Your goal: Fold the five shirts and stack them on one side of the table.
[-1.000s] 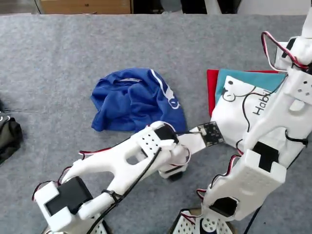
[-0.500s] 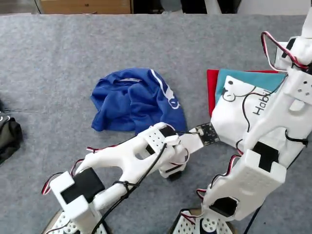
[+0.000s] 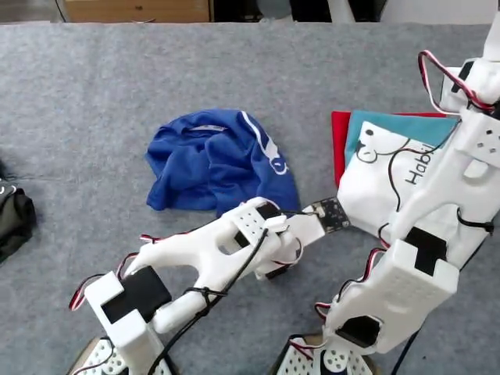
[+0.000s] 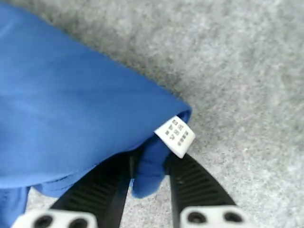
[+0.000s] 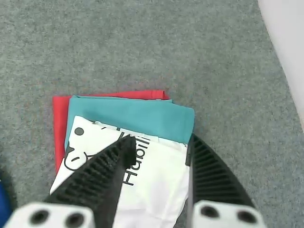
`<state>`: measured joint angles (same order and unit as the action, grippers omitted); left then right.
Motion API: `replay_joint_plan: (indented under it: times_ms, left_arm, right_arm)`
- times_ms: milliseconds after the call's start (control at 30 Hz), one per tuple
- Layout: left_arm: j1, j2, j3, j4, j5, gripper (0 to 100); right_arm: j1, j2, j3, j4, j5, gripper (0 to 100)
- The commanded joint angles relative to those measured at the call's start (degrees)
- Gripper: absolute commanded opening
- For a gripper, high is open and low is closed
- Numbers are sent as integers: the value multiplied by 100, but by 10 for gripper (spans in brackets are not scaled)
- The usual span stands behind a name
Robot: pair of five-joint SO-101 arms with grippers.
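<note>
A crumpled blue shirt lies mid-table. My left arm stretches to the shirt's near right corner. In the left wrist view my left gripper is shut on a fold of that blue shirt, right beside its small white tag. On the right lies a folded stack: a white printed shirt on a teal shirt on a red shirt. My right gripper hangs open above this stack, over the white shirt, holding nothing.
A dark garment lies bunched at the table's left edge. The grey felt table is bare behind and left of the blue shirt. My right arm covers the stack's near right part.
My left arm's shoulder and elbow have swung to the right, and its wrist has edged slightly toward the blue shirt. The shirts and the right arm have not moved.
</note>
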<state>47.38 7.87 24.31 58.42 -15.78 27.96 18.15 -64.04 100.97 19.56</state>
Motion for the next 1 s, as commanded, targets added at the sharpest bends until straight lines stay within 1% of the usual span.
replay_joint_plan:
  times_ms: [0, 100, 167, 300, 433, 533, 633, 700, 833, 967]
  left_arm:
    - [-127, -105, -110, 114, -9, 29]
    - [-409, -334, -532, 818, 35, 28]
    - [-875, -782, -822, 1319, 35, 28]
    - [-2237, -2224, -1209, 1969, -9, 28]
    - [-3952, -3701, -1666, 2321, -9, 29]
    - [-5297, -4413, -1886, 2321, -9, 29]
    - [-6510, -4624, -2062, 2374, -193, 29]
    - [-7231, -4633, -2290, 2620, -378, 29]
    - [-8497, -4633, -2782, 3226, -765, 29]
    - [-9499, -4624, -2800, 3640, -1178, 29]
  right_arm:
    - [70, -321, -259, 18, 53, 181]
    - [70, -321, -277, 18, 9, 181]
    - [53, -321, -268, 18, 9, 181]
    - [-132, -277, -242, 26, 0, 181]
    - [-651, -277, -242, 26, 0, 184]
    - [-1345, -286, 4, 26, 0, 184]
    - [-2259, -277, 629, 26, 0, 184]
    - [-2971, -259, 1200, 18, 18, 184]
    - [-4457, -259, 2308, -264, 44, 184]
    - [-5591, 101, 3292, -1222, 9, 184]
